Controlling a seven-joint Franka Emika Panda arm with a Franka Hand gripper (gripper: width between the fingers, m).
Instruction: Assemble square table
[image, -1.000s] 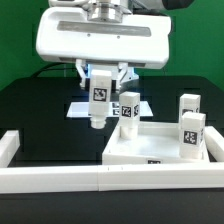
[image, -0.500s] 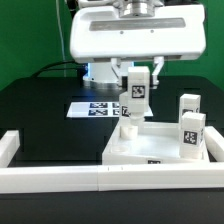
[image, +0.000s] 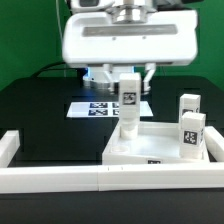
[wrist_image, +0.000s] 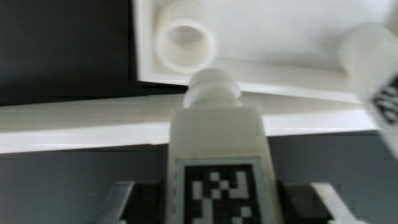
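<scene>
My gripper (image: 128, 90) is shut on a white tagged leg (image: 128, 104) and holds it upright over the left part of the square table's slab (image: 165, 150). In the wrist view the leg (wrist_image: 217, 150) runs out from between the fingers (wrist_image: 128, 196). Its rounded tip sits beside a round corner socket (wrist_image: 183, 40) of the slab (wrist_image: 267, 30), not in it. Whether the tip touches the slab I cannot tell. Two more legs (image: 189, 105) (image: 192, 135) stand on the slab's right side in the exterior view; one leg (wrist_image: 374, 65) shows blurred in the wrist view.
The low white border wall (image: 60, 178) runs along the front, with an end post at the exterior view's left, and shows as a white band (wrist_image: 80, 120) in the wrist view. The marker board (image: 95, 107) lies on the black table behind the held leg.
The gripper carried the leg from over the marker board toward the exterior view's right, onto the slab side, then eased slightly back left and lower. The grip stayed the same.
</scene>
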